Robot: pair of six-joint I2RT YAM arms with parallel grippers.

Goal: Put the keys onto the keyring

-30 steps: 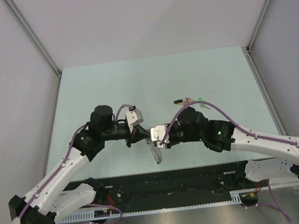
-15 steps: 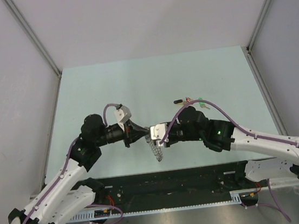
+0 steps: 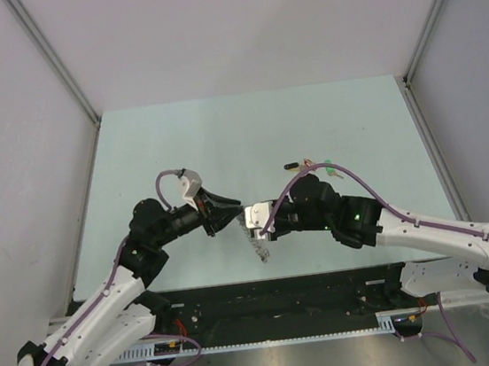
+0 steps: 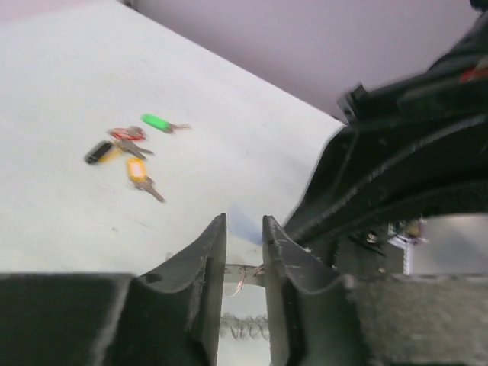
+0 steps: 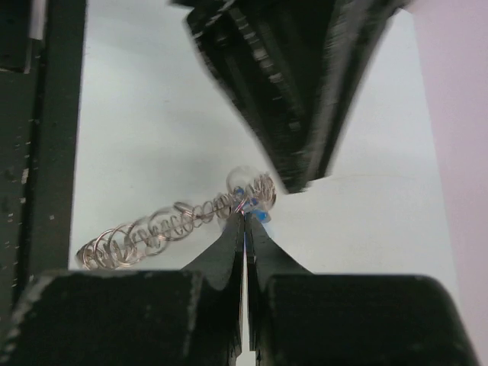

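Left gripper (image 3: 235, 218) now higher, wrist rolled over, tips closer to the right gripper (image 3: 249, 226) and dangling keyring (image 3: 261, 248).

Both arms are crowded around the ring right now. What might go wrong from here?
1. The right end effector pinches the ring at just one end, the rest trailing away; a nudge could pull it loose.
2. The left end effector sits very close to the right one, so they may collide.

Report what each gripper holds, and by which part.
Right gripper pinches the keyring at one end of its coil. Left gripper straddles a wire loop of it; it is not gripping.
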